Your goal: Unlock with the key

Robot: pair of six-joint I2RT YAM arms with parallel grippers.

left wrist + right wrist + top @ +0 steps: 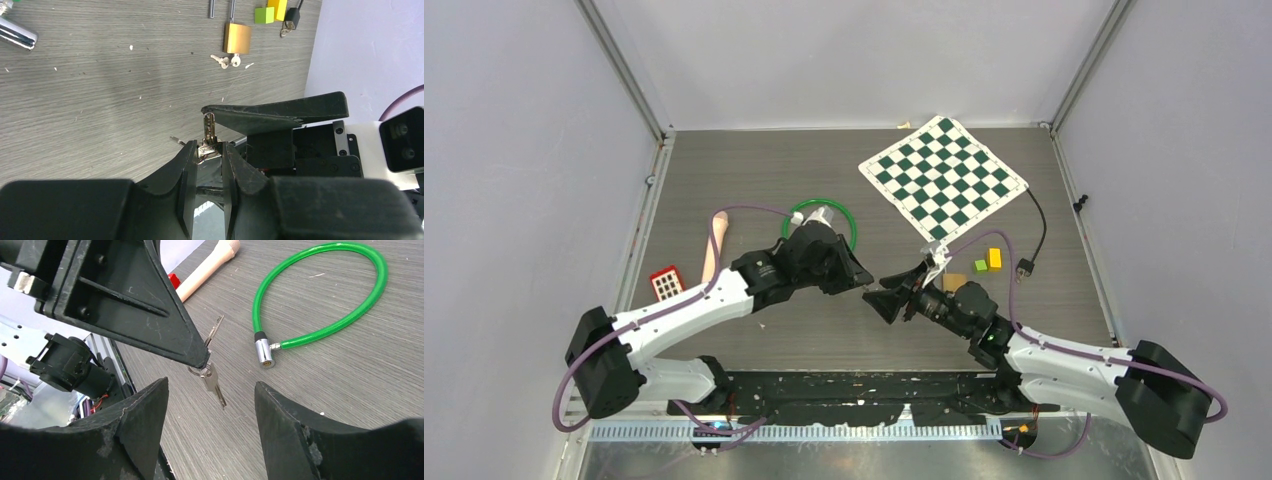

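My left gripper [210, 146] is shut on a small bunch of keys above the table. One key [209, 130] sticks out past its fingertips, and another key [214, 385] hangs from the ring below them. My right gripper [211, 384] faces it, open, with the hanging key between its fingers and touching neither. In the top view both grippers, left [864, 283] and right [886, 298], meet at the table's middle. A green cable lock [325, 332] with a chrome cylinder [263, 351] lies beyond. A brass padlock [237, 38] lies with keys [227, 61] at its base.
A green-and-white checkerboard [942, 178] lies at the back right. Green [981, 266] and yellow [994, 258] blocks and a black cable padlock [1025, 266] sit right of the grippers. A wooden stick [714, 250] and a red piece [666, 283] lie to the left.
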